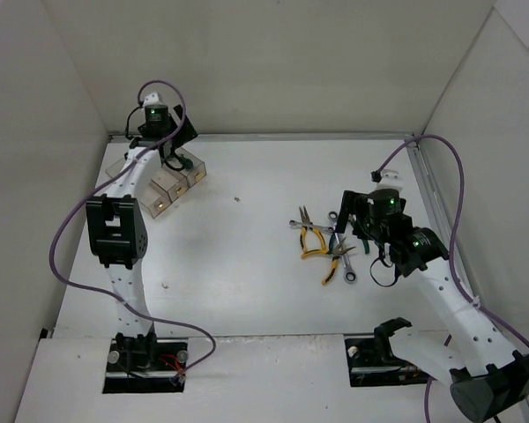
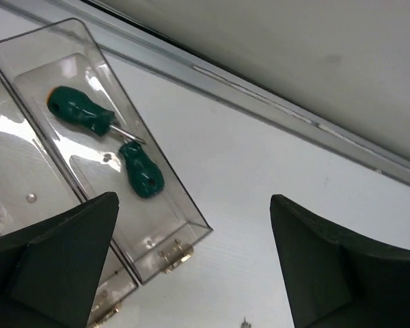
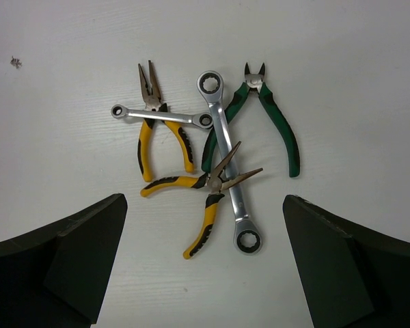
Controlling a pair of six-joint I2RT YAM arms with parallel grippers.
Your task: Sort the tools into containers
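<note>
Your left gripper (image 2: 193,229) hangs over the end clear bin (image 2: 165,220), jaws spread and empty. Two green-handled screwdrivers (image 2: 82,113) lie inside, so that drop looks done. Your right gripper (image 3: 205,229), jaws wide, hovers above the tangle on the desk (image 3: 342,41): yellow-handled pliers (image 3: 150,137), ratchet wrenches (image 3: 160,116), green cutters (image 3: 277,123). Next, I'd lift the lower pliers (image 3: 210,183), which seem to lie atop the long wrench (image 3: 225,154), without dragging it.

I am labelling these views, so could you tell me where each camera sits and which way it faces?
Top external: above and behind the arms, looking down on the table; both arms show.
Left wrist: looks down into a bin with two screwdrivers; open left fingers show.
Right wrist: looks down at pliers and wrenches; open right fingers show.
Shared: top and right wrist both see that pile.
</note>
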